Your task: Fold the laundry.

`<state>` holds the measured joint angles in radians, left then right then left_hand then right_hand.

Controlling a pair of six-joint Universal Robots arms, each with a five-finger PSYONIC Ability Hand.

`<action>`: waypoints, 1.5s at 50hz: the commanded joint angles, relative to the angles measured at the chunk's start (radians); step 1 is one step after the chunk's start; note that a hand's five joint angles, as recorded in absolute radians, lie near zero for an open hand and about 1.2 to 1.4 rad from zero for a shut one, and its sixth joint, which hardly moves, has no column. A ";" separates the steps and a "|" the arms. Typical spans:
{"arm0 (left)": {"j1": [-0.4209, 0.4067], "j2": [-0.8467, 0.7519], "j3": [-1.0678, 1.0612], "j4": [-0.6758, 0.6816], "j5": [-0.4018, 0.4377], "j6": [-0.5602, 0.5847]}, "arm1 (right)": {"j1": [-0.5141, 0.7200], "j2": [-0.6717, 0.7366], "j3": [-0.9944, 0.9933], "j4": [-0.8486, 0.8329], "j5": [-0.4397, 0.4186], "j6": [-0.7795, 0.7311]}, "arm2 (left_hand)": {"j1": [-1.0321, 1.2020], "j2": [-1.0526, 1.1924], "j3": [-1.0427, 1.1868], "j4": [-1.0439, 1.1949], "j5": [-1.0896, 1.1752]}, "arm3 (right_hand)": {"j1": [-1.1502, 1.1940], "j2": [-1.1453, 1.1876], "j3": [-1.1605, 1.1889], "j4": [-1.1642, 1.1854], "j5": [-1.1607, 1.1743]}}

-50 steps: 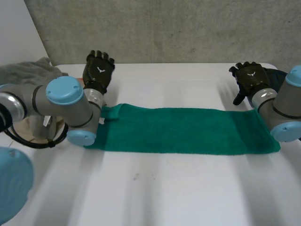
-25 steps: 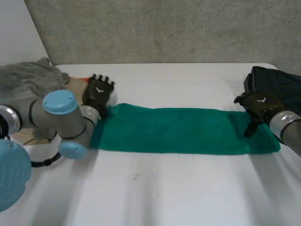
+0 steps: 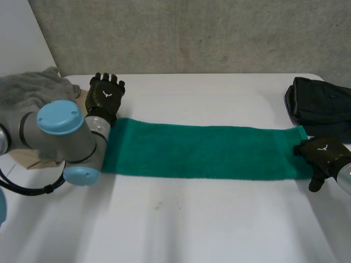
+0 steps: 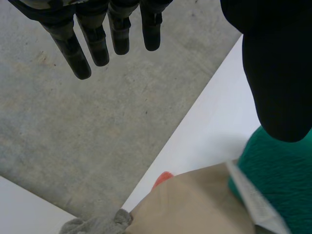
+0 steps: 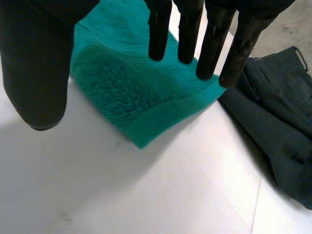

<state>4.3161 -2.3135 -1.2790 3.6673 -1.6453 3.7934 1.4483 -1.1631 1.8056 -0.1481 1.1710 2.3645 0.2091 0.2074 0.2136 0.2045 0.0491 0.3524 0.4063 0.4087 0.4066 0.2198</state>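
The right hand (image 3: 323, 155) is spread wide over a corner of the green towel (image 3: 203, 150). The left hand (image 3: 106, 97) has straight fingers too, by the towel's other end.

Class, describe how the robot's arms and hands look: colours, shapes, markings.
The left arm is a grey tube with round light-blue caps. The left hand and right hand are black, each with a small white mark on its back. Fingers are slim rods, thumbs thicker.
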 commanded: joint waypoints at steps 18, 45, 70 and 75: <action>0.005 0.227 -0.192 -0.012 -0.001 -0.017 | -0.242 0.060 -0.115 -0.099 0.114 -0.266 | -0.035 -0.033 -0.039 -0.030 -0.049 | 1.044 0.990 0.988 0.990 1.002; 0.001 0.444 -0.388 -0.013 0.004 -0.135 | 0.763 0.245 -0.446 -0.168 -0.148 -0.163 | -0.034 -0.032 -0.038 -0.029 -0.048 | 1.044 0.990 0.988 0.990 1.002; -0.234 0.372 -0.277 -0.010 -0.002 -0.172 | 0.627 0.037 -0.285 -0.104 -0.021 0.381 | -0.031 -0.029 -0.035 -0.026 -0.045 | -0.178 -0.232 -0.234 -0.232 -0.220; -0.274 0.326 -0.247 -0.010 -0.005 -0.170 | 0.506 0.017 -0.215 -0.010 -0.008 0.455 | -0.031 -0.029 -0.035 -0.026 -0.045 | -0.178 -0.232 -0.234 -0.232 -0.220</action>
<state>4.1149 -1.9230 -1.5804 3.6586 -1.6444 3.6229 2.1141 -1.0952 1.4958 -0.2697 1.1472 2.6462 0.2091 0.2074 0.2136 0.2045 0.0491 0.1981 0.2175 0.2114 0.2318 0.0623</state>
